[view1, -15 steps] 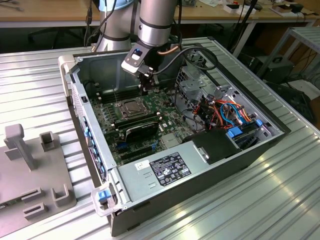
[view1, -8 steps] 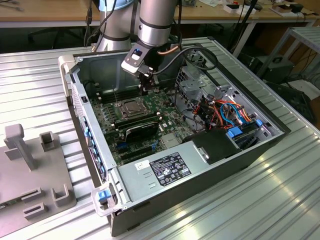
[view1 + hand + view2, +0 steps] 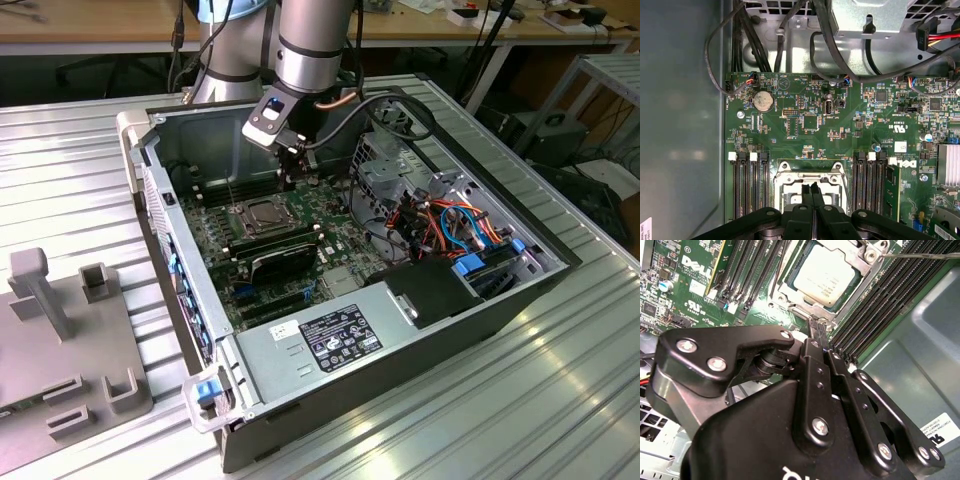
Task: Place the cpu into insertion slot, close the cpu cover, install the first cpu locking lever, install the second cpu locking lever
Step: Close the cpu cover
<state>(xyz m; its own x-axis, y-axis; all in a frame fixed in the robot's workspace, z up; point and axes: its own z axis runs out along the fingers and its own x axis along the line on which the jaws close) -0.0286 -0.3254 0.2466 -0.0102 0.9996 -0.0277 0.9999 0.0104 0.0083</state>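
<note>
Your open computer case [image 3: 420,385] on the bench [image 3: 520,420] holds a green motherboard [image 3: 805,145]. The cpu [image 3: 825,275] sits in its insertion slot [image 3: 785,295], with the cpu cover [image 3: 860,260] framing it. Your gripper [image 3: 818,326] hangs at the slot's edge, jaws pressed together.
</note>
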